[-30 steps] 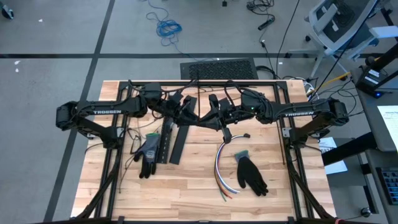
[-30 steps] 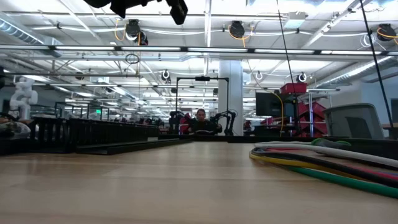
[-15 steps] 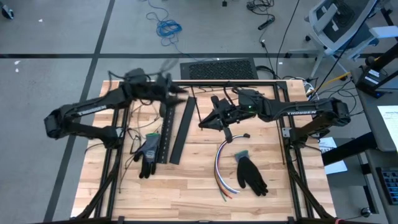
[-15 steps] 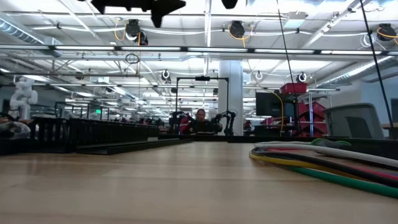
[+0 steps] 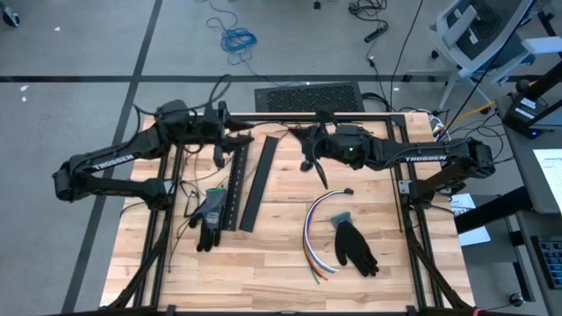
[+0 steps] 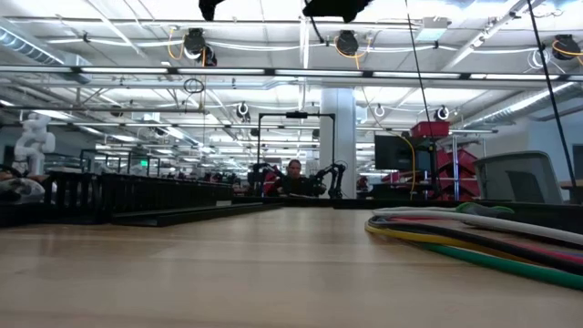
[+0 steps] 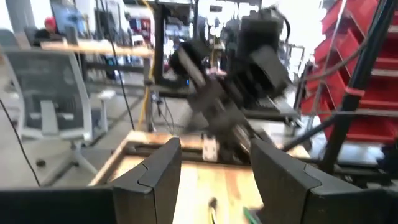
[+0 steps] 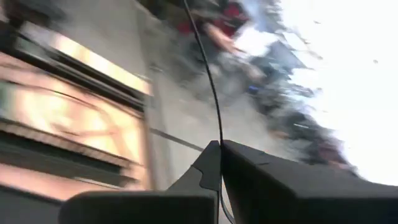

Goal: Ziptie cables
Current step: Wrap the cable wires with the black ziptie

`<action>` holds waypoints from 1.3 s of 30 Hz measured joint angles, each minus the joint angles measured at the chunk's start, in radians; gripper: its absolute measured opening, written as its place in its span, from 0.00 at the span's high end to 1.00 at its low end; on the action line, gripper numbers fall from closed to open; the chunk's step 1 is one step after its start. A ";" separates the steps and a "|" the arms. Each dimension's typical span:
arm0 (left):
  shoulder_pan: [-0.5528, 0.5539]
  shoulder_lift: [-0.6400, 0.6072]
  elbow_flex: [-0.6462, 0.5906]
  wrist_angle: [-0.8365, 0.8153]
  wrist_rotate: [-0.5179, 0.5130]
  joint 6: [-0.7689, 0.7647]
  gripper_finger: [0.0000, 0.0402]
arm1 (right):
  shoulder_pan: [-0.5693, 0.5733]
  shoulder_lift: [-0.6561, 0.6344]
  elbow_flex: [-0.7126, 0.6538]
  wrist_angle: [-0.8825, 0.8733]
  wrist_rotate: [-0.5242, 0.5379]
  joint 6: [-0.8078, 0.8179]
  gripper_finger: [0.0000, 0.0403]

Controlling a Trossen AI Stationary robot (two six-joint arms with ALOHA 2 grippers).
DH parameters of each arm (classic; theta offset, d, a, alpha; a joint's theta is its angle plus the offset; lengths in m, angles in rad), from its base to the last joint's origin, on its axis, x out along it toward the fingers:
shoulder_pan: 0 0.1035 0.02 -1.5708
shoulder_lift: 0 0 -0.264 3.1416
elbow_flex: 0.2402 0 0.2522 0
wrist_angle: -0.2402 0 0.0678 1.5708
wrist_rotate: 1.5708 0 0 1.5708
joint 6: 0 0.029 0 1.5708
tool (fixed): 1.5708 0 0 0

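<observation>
With the left gripper (image 7: 214, 177) spread empty and the right gripper (image 8: 219, 163) pinching a thin black zip tie (image 8: 210, 81) above the table (image 5: 263, 254), both arms are moving quickly, high up and away from the cables (image 5: 311, 233) near the right-hand glove (image 5: 355, 246).

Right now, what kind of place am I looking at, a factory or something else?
Most likely a robotics lab or workshop. Two robot arms work over a wooden table; beyond it run long benches under exposed ceiling pipes, with red storage bins and an office chair nearby.
</observation>
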 joint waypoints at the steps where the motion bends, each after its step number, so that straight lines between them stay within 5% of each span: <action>1: -0.011 0.000 0.000 -0.025 -0.009 0.012 0.53 | -0.001 0.000 0.000 0.022 0.038 -0.033 1.00; 8: -0.077 0.054 0.000 -0.166 -0.070 0.048 0.53 | 0.045 0.000 0.000 0.049 0.141 -0.186 1.00; 16: -0.130 0.156 0.000 0.060 -0.048 -0.120 0.53 | 0.113 0.001 0.001 -0.040 0.272 -0.328 1.00; 21: -0.130 0.157 0.000 0.009 -0.003 -0.142 0.53 | 0.104 -0.024 0.001 -0.152 0.455 -0.408 1.00; 30: -0.077 0.052 0.000 -0.086 0.016 -0.185 0.53 | 0.075 -0.114 0.002 -0.437 0.396 -0.444 1.00; 34: -0.056 0.034 0.001 -0.021 0.040 -0.362 0.53 | 0.068 -0.114 0.002 -0.507 0.314 -0.437 1.00; 39: -0.061 0.109 0.001 0.010 0.114 -0.633 0.53 | 0.087 -0.063 0.002 -0.389 0.217 -0.537 1.00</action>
